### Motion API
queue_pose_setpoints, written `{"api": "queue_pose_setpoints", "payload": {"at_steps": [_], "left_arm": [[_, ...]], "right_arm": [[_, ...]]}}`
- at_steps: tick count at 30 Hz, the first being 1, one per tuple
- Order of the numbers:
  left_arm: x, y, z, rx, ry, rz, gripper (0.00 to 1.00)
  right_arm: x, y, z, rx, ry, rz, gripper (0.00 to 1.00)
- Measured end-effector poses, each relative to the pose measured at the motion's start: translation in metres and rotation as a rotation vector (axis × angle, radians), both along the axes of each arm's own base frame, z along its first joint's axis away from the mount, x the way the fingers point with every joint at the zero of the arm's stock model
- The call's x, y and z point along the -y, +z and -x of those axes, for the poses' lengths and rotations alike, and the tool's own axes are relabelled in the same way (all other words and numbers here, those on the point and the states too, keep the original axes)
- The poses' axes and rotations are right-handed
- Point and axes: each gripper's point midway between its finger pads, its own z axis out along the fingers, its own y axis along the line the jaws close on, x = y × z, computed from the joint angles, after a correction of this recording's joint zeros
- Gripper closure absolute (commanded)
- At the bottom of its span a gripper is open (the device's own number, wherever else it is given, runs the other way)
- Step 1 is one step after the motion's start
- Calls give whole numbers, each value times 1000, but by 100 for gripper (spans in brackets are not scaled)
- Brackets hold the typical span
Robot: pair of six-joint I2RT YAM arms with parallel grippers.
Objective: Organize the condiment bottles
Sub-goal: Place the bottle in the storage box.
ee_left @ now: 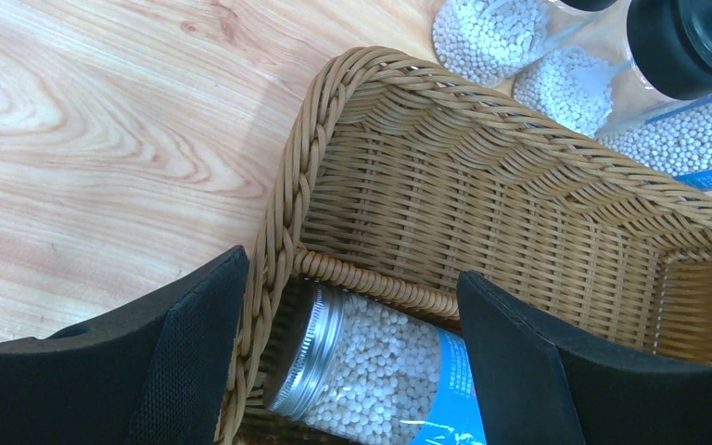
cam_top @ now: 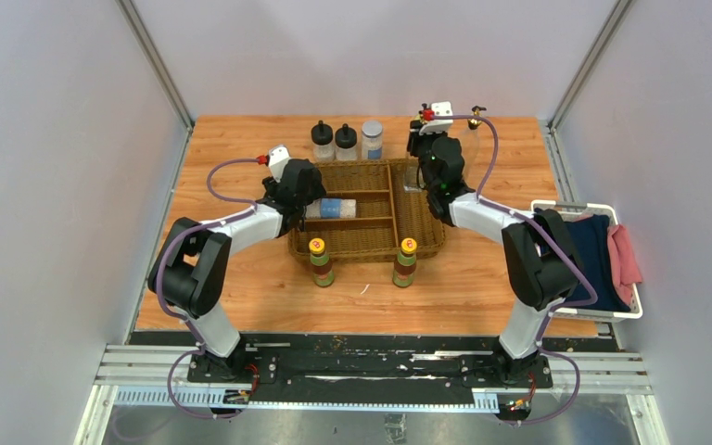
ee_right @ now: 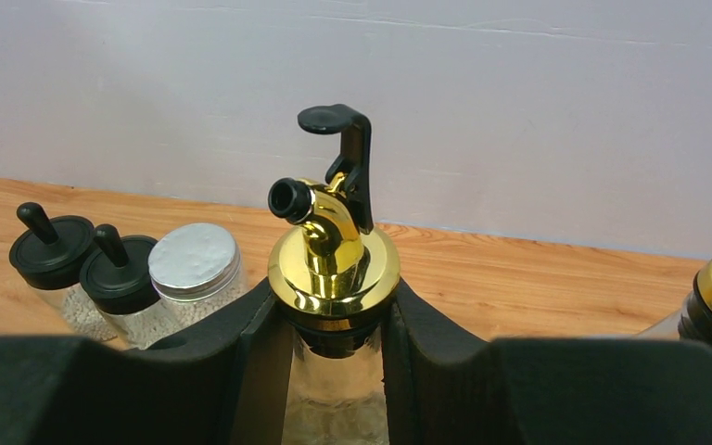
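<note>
Two small yellow-capped bottles with green-red labels stand on the wooden surface just in front of the brown wicker basket; two black-capped bottles and a grey-lidded clear jar stand behind it. The left pincer hangs wide open, gripping nothing, over another grey-lidded jar of white pellets lying sideways in a left compartment. The right pincer is clamped on an upright tall clear gold-topped bottle near the basket's far right corner.

Wooden table bears wicker basket, condiment bottles.
</note>
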Motion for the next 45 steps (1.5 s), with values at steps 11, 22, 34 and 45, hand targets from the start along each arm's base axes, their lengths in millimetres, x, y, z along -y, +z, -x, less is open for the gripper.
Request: {"api": "queue_pose_setpoints", "payload": {"at_steps": [11, 22, 34, 45], "left_arm": [[0, 0, 0, 1, 1, 0, 19], [2, 0, 1, 1, -7, -2, 18], [13, 17, 10, 32, -48, 22, 19], [13, 46, 18, 94, -60, 54, 19]], "right_arm": [[1, 20, 6, 36, 8, -18, 48], [7, 46, 16, 76, 6, -32, 43], [16, 66, 34, 86, 6, -36, 39], [22, 94, 56, 125, 11, -35, 36]]}}
